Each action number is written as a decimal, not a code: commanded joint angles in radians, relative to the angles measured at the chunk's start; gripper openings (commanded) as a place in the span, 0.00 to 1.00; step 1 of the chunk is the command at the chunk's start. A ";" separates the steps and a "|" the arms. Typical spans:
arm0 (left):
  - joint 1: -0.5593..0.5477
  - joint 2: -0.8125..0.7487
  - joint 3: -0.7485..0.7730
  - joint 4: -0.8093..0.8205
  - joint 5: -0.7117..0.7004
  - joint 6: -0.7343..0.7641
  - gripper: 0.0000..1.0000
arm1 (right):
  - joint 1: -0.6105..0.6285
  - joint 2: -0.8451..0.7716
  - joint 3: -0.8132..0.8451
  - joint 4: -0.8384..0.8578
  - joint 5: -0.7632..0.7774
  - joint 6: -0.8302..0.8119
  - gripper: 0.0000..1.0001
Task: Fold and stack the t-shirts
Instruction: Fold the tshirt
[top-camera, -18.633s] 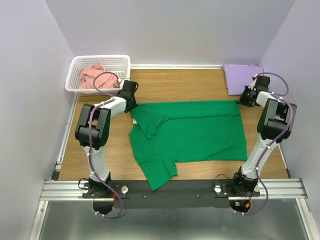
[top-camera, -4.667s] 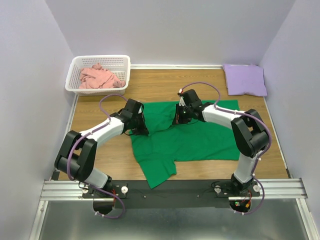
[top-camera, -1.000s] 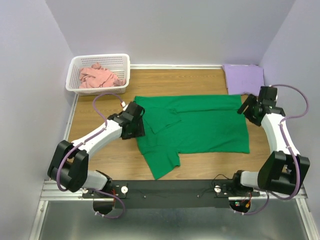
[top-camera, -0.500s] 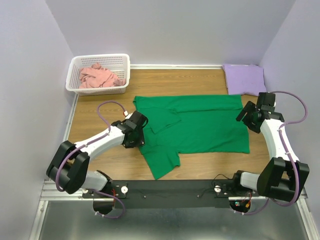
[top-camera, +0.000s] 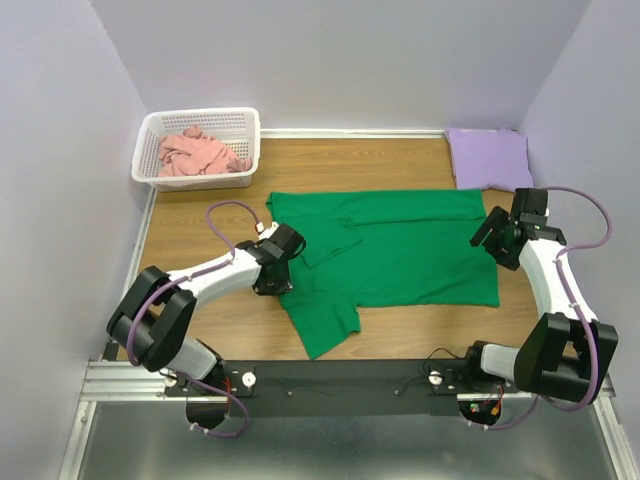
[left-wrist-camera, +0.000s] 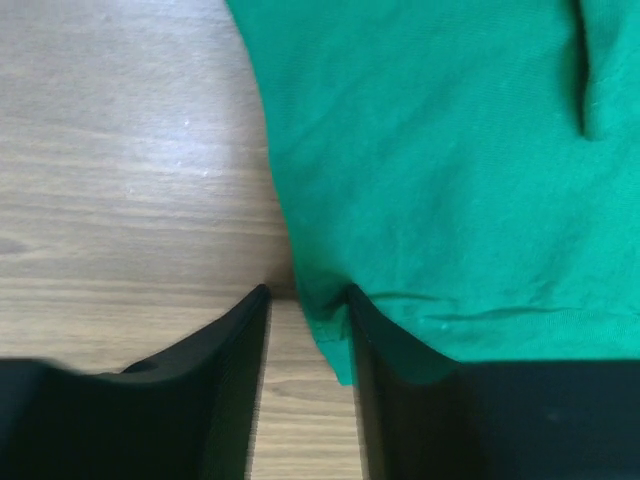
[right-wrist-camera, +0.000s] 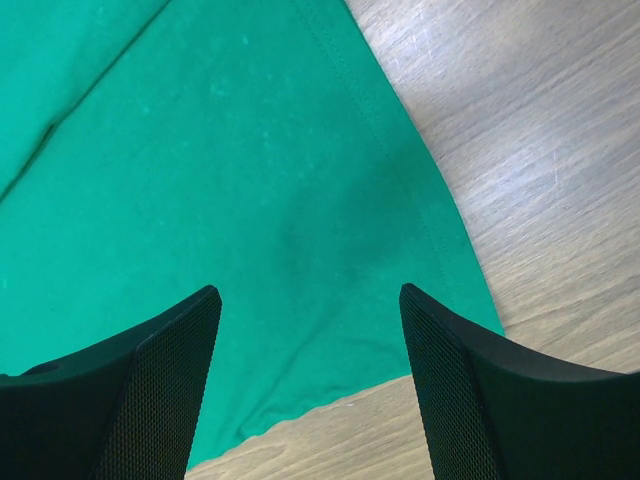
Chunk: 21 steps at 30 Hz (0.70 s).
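The green t-shirt (top-camera: 400, 250) lies spread flat on the wooden table, one sleeve pointing toward the near edge. My left gripper (top-camera: 283, 272) is low at the shirt's left edge. In the left wrist view its jaws (left-wrist-camera: 305, 295) stand narrow but apart, the green hem (left-wrist-camera: 330, 330) lying against the right finger with bare wood beside it. My right gripper (top-camera: 490, 236) hovers over the shirt's right edge, open wide (right-wrist-camera: 305, 300) above the green cloth (right-wrist-camera: 200, 150), holding nothing. The lavender t-shirt (top-camera: 488, 158) lies folded at the back right. The pink t-shirt (top-camera: 195, 152) is crumpled in the basket.
A white lattice basket (top-camera: 200, 116) stands at the back left corner. Walls close in the table on the left, back and right. Bare wood (top-camera: 200, 220) shows left of the green shirt, and a black rail (top-camera: 340, 385) runs along the near edge.
The left gripper has slid down along the shirt's left edge and its jaws have opened partway at the hem. The right gripper has drifted slightly toward the near edge, and has opened.
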 joint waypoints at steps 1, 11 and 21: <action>-0.021 0.063 -0.029 0.042 -0.009 -0.011 0.38 | 0.004 0.014 0.022 -0.027 0.011 0.024 0.80; -0.020 0.055 -0.048 0.085 -0.003 0.035 0.00 | -0.009 0.075 0.050 -0.196 0.124 0.130 0.80; 0.026 0.037 -0.046 0.133 0.000 0.124 0.00 | -0.083 0.078 -0.031 -0.262 0.157 0.249 0.74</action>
